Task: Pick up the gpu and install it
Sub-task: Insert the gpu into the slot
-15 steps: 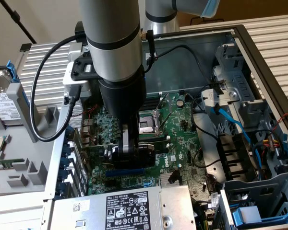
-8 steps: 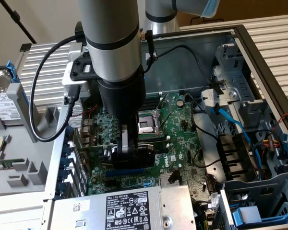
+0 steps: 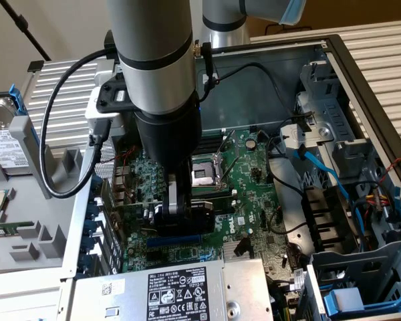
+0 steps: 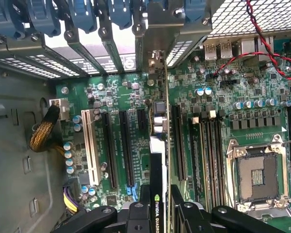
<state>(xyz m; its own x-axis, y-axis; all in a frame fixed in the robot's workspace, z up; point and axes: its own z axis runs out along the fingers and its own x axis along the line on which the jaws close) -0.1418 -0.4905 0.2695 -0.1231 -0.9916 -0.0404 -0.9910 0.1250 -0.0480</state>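
Observation:
My gripper (image 3: 177,208) is low inside the open computer case and shut on the gpu (image 3: 202,212), with one finger on each face of the card. In the wrist view the gpu (image 4: 157,160) shows edge-on, with a black shroud marked NVIDIA QUADRO between my fingers (image 4: 136,216). The card stands upright over the green motherboard (image 4: 266,97), in line with the black expansion slots (image 4: 126,145). Its silver end bracket (image 4: 157,29) reaches the rear slot openings. Whether its edge sits fully in a slot I cannot tell.
The CPU socket (image 3: 204,175) lies just beyond the card and the memory slots (image 4: 208,155) lie beside it. A power supply (image 3: 180,291) borders the near side and a drive cage (image 3: 361,281) stands at the exterior view's right. Blue cables (image 3: 327,174) and red-black wires (image 4: 262,48) run nearby.

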